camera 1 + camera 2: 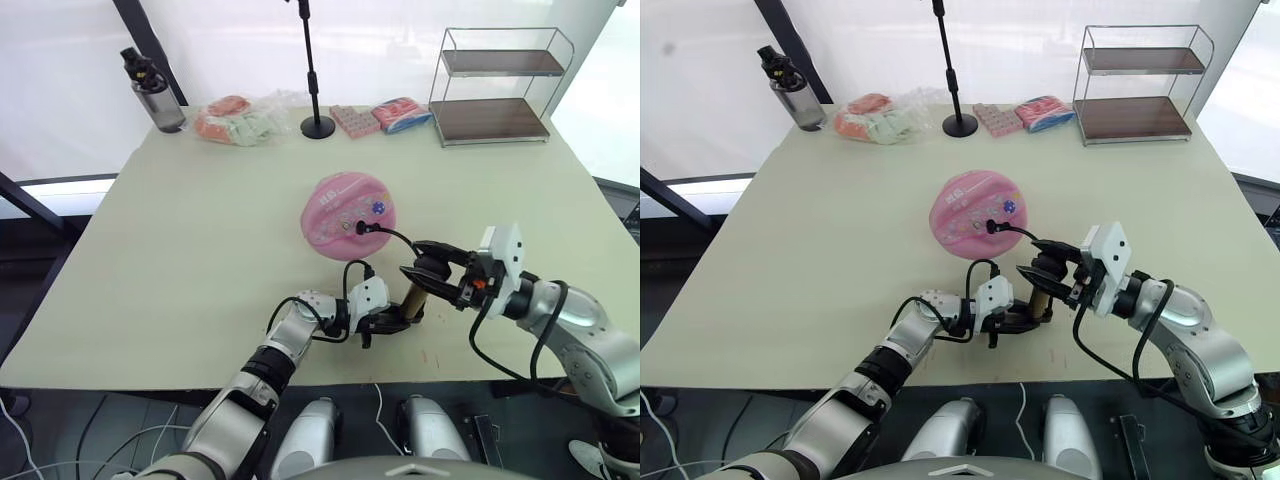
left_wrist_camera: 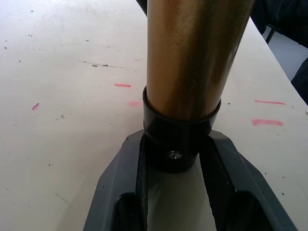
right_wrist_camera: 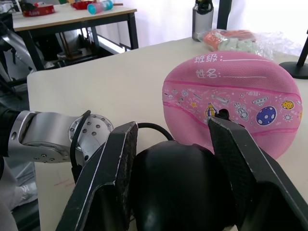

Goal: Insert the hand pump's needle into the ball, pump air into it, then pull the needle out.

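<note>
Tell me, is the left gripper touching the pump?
Touching. In the left wrist view both fingers of the left gripper press the pump at its black base cap.

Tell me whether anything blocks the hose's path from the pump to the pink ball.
Nothing visible does. The thin black hose arcs freely over bare cream table from the gold-bronze hand pump to the flat pink rubber ball, its tip already at the ball's valve.
</note>
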You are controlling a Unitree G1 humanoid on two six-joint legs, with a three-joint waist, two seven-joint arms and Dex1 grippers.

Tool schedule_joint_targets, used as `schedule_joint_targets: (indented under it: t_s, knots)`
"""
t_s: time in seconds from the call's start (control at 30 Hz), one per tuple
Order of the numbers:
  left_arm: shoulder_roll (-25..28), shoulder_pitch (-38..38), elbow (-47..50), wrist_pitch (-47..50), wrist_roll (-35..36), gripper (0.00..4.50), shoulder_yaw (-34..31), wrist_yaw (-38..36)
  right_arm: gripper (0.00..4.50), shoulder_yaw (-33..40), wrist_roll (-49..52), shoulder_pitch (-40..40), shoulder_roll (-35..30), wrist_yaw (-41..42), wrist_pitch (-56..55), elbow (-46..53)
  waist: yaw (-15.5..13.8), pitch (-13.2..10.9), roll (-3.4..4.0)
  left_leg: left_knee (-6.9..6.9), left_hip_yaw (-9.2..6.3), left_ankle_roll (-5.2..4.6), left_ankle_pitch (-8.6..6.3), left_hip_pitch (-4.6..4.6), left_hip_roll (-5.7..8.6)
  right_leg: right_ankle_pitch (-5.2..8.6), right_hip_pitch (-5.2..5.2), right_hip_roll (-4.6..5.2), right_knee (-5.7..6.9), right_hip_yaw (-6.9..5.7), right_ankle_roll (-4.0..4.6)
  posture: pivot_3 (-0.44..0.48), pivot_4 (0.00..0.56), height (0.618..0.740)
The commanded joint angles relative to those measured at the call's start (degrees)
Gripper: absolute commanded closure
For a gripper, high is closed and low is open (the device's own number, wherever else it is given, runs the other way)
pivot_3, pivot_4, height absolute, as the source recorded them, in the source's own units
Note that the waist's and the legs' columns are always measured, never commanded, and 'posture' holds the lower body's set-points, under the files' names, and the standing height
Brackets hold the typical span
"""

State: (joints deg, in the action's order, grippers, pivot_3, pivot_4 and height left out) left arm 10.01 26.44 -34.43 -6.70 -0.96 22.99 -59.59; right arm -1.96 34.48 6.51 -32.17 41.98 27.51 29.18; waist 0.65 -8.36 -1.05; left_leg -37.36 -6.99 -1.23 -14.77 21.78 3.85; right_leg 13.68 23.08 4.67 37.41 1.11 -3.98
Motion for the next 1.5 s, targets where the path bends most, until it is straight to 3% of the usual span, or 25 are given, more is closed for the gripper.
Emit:
schedule_joint_targets:
  t_s: [0.03,0.5,1.0,1.2,1.5]
  knots:
    - [0.7,-1.3,-2.3,1.2,-1.5,3.43,0.4,0.7,2.64,1.0,7.2,2.2,0.3,1.7,4.5,2.2,0.0,0.0,0.01,0.0,0.0,0.0,0.0,0.0,0.0,0.0,0.0,0.0,0.0,0.0,0.0,0.0,0.15,0.74]
    - [0.7,-1.8,-2.3,1.2,-1.4,3.43,0.5,0.6,2.64,12.7,21.5,17.4,-5.9,-1.2,16.9,2.5,0.1,-0.1,0.1,0.02,-0.08,-0.01,0.0,0.11,0.01,0.0,0.04,0.03,-0.06,-0.08,0.01,0.0,0.15,0.74]
    - [0.9,-2.1,-2.3,1.0,-1.5,3.43,0.6,0.7,2.64,14.7,23.9,23.4,-9.9,-2.2,17.9,2.1,0.1,-0.1,0.11,0.02,-0.05,-0.02,-0.01,0.14,0.0,-0.01,0.05,0.04,-0.09,-0.06,0.01,0.0,0.15,0.74]
    - [0.8,-2.0,-2.6,0.8,-1.5,3.43,0.6,0.8,2.64,11.4,20.6,19.3,-9.3,-1.7,15.8,4.0,0.0,-0.1,0.1,0.02,-0.06,-0.02,-0.01,0.14,0.0,-0.01,0.05,0.04,-0.1,-0.07,0.01,0.0,0.15,0.74]
    - [0.9,-2.2,-2.6,1.0,-1.4,3.43,0.4,1.2,2.64,-1.3,2.6,7.2,-6.3,2.2,1.8,2.0,0.1,0.0,0.04,0.03,-0.01,-0.02,-0.01,0.02,-0.02,0.01,-0.03,0.02,-0.14,-0.06,-0.02,0.0,0.15,0.74]
